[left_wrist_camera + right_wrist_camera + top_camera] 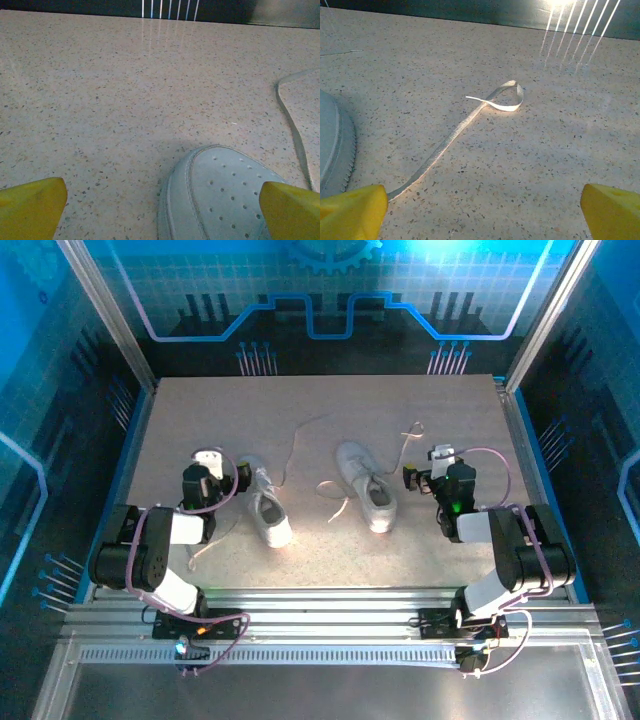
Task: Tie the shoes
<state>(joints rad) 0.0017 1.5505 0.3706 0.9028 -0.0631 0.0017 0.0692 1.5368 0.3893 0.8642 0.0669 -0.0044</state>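
the left gripper (161, 212) stands fully spread and holds nothing, the perforated toe of the left shoe (268, 512) showing between its yellow fingertips (30, 205), and that shoe's loose lace (290, 455) trails far and right across the speckled table (200, 410). the right shoe (366, 487) lies near the centre, well apart from its mate, with untied lace between them. the right gripper (482, 210), just right of it, is equally wide open and empty, over a lace end (507, 97) curled into a small loop.
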